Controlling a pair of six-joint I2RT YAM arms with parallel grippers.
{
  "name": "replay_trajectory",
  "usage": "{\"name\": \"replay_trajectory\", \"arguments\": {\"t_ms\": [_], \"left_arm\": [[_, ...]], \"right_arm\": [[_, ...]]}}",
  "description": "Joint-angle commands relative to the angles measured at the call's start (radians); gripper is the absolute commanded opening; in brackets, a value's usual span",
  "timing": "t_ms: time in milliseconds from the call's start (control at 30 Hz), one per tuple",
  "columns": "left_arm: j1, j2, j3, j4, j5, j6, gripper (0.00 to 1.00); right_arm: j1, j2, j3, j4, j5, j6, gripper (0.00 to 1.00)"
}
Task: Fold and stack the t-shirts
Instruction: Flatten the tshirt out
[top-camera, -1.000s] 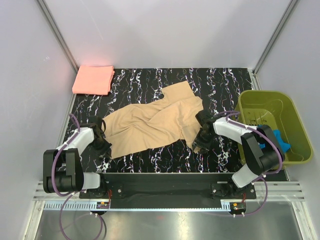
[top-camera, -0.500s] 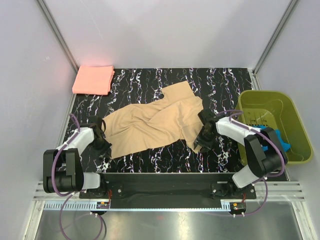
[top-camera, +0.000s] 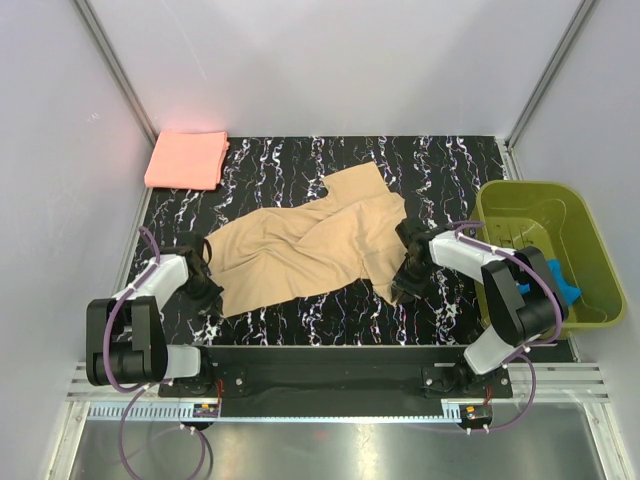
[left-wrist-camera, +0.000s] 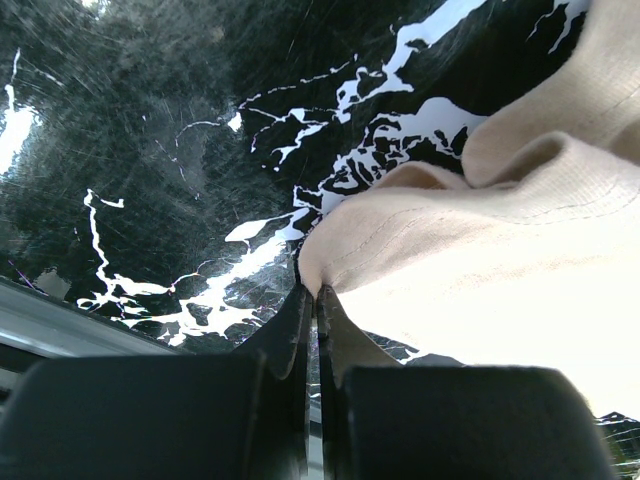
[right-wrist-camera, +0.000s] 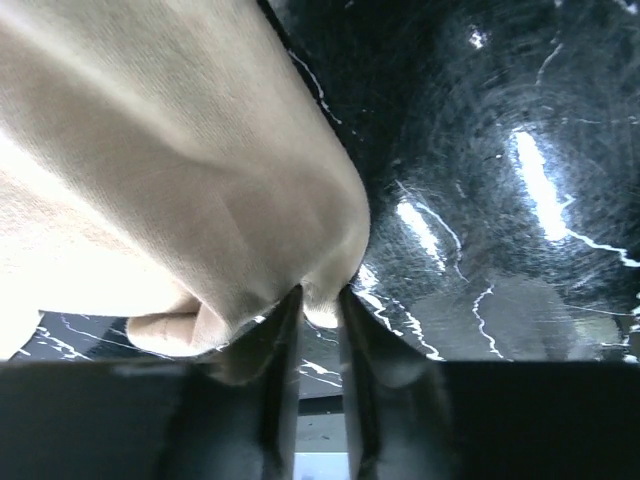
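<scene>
A tan-beige t-shirt lies crumpled and partly spread across the middle of the black marbled table. At its near left corner my left gripper is shut on the cloth's edge. At the shirt's near right corner my right gripper has its jaws pressed on a bunched fold of the tan cloth. A salmon-pink t-shirt sits folded in the far left corner.
An olive-green plastic basket stands at the table's right edge with something blue inside it. Grey walls close in the left, back and right sides. Both arm bases sit at the near edge.
The right gripper's jaws have narrowed onto the fold of tan cloth, and its wrist has shifted slightly. The left gripper and the shirts have not moved.
</scene>
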Motion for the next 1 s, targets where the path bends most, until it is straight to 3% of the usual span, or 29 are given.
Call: {"name": "replay_trajectory", "arguments": {"t_ms": [0, 67, 100, 267, 467, 567, 767, 967], "left_arm": [[0.006, 0.007, 0.010, 0.055, -0.013, 0.001, 0.00], [0.008, -0.010, 0.014, 0.050, -0.014, 0.006, 0.00], [0.006, -0.018, 0.031, 0.038, -0.025, 0.015, 0.00], [0.005, -0.108, 0.114, -0.005, -0.068, 0.061, 0.00], [-0.015, -0.281, 0.267, -0.020, -0.071, 0.093, 0.00], [-0.018, -0.303, 0.422, 0.004, -0.105, 0.121, 0.00], [-0.020, -0.260, 0.786, 0.021, -0.116, 0.231, 0.00], [-0.046, -0.208, 1.150, -0.060, -0.112, 0.280, 0.00]], "right_arm": [[0.004, 0.034, -0.043, 0.093, 0.060, 0.049, 0.18], [0.001, 0.018, -0.044, 0.091, 0.077, 0.047, 0.11], [0.001, -0.001, -0.029, 0.078, 0.092, 0.041, 0.01], [-0.010, -0.120, 0.083, -0.082, 0.167, -0.026, 0.00], [-0.117, -0.242, 0.392, -0.238, 0.261, -0.170, 0.00], [-0.223, -0.210, 0.630, -0.264, 0.273, -0.262, 0.00], [-0.254, -0.140, 1.022, -0.309, 0.281, -0.329, 0.00], [-0.252, -0.215, 1.226, -0.315, 0.255, -0.353, 0.00]]}}
